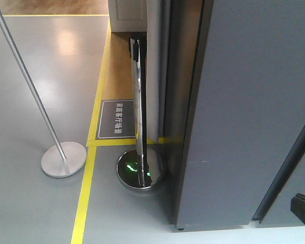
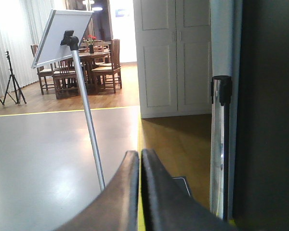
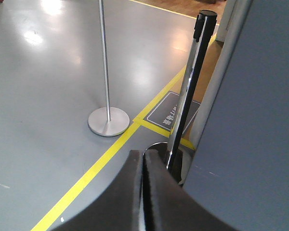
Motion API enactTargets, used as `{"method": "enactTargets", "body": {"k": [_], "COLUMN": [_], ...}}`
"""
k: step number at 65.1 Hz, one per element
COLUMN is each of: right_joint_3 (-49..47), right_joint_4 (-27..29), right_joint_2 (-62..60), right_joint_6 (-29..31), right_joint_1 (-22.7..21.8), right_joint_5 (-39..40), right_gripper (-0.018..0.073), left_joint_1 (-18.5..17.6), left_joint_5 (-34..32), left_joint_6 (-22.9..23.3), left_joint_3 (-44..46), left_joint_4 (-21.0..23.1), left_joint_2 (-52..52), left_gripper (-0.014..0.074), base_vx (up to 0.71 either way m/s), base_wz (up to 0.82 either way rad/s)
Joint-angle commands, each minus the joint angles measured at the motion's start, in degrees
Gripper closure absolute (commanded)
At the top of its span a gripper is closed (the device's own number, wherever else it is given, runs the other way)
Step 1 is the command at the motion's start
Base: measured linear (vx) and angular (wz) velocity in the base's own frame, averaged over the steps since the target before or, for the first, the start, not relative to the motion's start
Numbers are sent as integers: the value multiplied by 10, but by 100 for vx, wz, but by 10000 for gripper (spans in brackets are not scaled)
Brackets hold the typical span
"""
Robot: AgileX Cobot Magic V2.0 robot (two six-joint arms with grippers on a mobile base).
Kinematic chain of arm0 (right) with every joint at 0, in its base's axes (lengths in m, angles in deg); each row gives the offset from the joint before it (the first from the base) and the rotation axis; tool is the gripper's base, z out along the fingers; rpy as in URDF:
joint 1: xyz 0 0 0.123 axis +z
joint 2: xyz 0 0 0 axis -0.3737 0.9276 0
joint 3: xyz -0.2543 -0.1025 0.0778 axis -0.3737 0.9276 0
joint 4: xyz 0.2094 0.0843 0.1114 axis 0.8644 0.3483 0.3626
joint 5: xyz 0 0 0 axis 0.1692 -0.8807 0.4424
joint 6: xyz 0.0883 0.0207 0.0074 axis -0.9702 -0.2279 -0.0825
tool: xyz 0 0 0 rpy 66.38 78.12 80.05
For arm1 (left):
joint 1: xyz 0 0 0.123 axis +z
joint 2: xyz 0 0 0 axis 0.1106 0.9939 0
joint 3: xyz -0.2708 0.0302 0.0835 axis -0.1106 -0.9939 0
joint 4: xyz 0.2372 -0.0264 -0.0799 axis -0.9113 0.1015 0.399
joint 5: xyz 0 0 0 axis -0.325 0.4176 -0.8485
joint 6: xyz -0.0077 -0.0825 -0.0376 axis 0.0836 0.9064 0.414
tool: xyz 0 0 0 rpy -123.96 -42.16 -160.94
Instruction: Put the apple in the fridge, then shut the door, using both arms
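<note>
both pincers, left pincer (image 2: 140, 159) and right pincer (image 3: 143, 161), pressed together and empty. apple not in view anywhere. only the fridge (image 1: 244, 112) grey outside shows beside a chrome post (image 1: 139, 107). can't tell door state; progress unclear.

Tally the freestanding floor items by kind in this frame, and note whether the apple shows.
Sign stand: 1
Chrome barrier post: 1
Floor sign plate: 1
Fridge: 1
Apple: 0, in no view
Total: 4
</note>
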Motion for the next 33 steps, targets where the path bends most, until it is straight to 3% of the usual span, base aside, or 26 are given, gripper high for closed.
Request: {"method": "enactTargets", "body": {"k": [1, 12, 19, 28, 33], "right_joint_3": [-14, -14, 4, 82, 133], "right_joint_4": [19, -64, -122, -200, -240], "right_joint_2": [6, -5, -23, -67, -100], "right_joint_6": [2, -7, -58, -186, -286], "right_joint_1": [-1, 8, 27, 42, 42], "right_joint_5": [26, 36, 74, 187, 250], "right_gripper": [562, 562, 562, 562, 562], "left_joint_1": [0, 0, 0, 0, 0], "left_joint_5": [-45, -45, -45, -45, -45], "left_joint_6": [7, 7, 7, 7, 7], "left_joint_3": [10, 10, 10, 10, 10], "left_joint_4": [4, 4, 4, 4, 4], "left_joint_2": [-9, -9, -9, -9, -9], "left_gripper": [605, 605, 605, 605, 605], "base_vx": [0, 0, 0, 0, 0], "base_wz": [0, 0, 0, 0, 0]}}
